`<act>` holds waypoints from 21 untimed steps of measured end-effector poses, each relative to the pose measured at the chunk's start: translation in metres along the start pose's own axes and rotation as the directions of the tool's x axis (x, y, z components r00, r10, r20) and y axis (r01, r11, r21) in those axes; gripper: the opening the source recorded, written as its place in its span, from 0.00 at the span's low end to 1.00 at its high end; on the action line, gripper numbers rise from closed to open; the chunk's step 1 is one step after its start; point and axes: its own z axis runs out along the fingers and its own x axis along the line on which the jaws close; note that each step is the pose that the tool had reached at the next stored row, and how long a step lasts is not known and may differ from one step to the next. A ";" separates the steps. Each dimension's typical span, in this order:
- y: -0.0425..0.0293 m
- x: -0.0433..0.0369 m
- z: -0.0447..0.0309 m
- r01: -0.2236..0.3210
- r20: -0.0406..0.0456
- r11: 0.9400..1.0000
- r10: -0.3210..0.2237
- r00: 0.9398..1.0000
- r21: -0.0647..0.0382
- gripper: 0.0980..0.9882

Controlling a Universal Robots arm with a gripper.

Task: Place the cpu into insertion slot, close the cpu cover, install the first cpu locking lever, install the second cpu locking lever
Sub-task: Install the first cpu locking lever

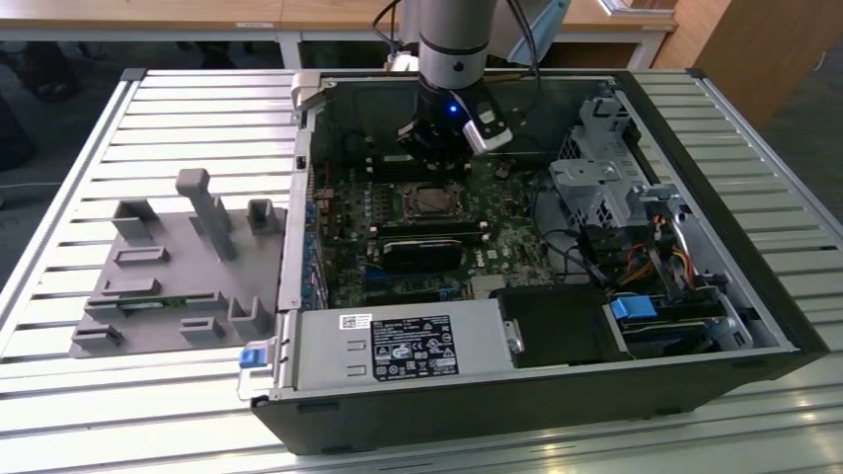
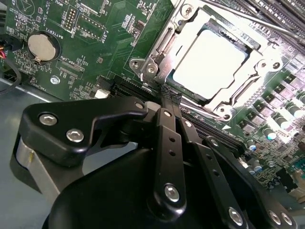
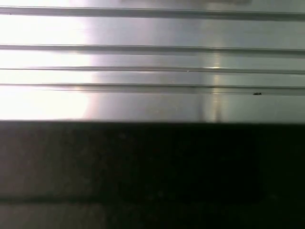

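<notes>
The cpu (image 2: 209, 59), a flat silver square, lies in the insertion slot (image 1: 431, 200) on the green board. The cpu cover (image 2: 187, 33), a silver frame, lies down around it. A thin locking lever rod (image 2: 248, 19) runs along the socket's far side. My gripper (image 2: 169, 93) is shut, with its black fingertips pressed together at the socket's near corner by a screw bracket (image 2: 147, 67); whether they pinch a lever there is hidden. In the exterior view the gripper (image 1: 435, 158) hangs just behind the socket, inside the open case.
A coin battery (image 2: 42, 46) sits on the board. Long black memory slots (image 1: 424, 232) lie in front of the socket, and a power supply (image 1: 395, 346) fills the case front. A drive cage (image 1: 593, 183) with cables stands on the exterior view's right. A grey fixture (image 1: 178, 267) rests on the slatted table.
</notes>
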 end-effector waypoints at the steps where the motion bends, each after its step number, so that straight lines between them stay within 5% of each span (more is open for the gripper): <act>1: 0.0001 -0.0001 0.0001 0.000 0.000 1.000 0.000 1.000 0.001 0.01; 10: 0.0011 -0.0012 0.0022 0.000 0.000 1.000 0.000 1.000 0.026 0.01; 21: 0.0040 -0.0015 0.0052 0.001 0.000 1.000 -0.001 1.000 0.027 0.01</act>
